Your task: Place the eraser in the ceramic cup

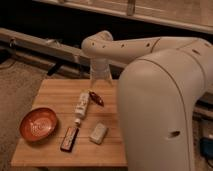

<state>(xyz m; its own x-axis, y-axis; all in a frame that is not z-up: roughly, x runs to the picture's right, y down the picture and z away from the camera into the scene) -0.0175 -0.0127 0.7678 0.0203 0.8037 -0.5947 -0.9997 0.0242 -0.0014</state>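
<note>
eraser lies on table beside bowl, not inside; gripper hangs farther back, grip unclear.

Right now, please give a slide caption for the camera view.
Gripper over the wooden table's far edge; eraser lies near the front, between orange-red bowl and grey block.

- The scene is lit dimly, and a warm yellowish cast is laid over every surface.
- The most light is taken by the large white rounded robot arm housing and the pale wooden slatted desk, which appear to be lit from above.
- The band behind the desk is left almost black, with detail lost in shadow.
- The end effector, hung over the desk's rear edge, is seen pale grey against that darkness.
- A lighter patch is caught in the middle of the wide orange-red bowl.
</note>
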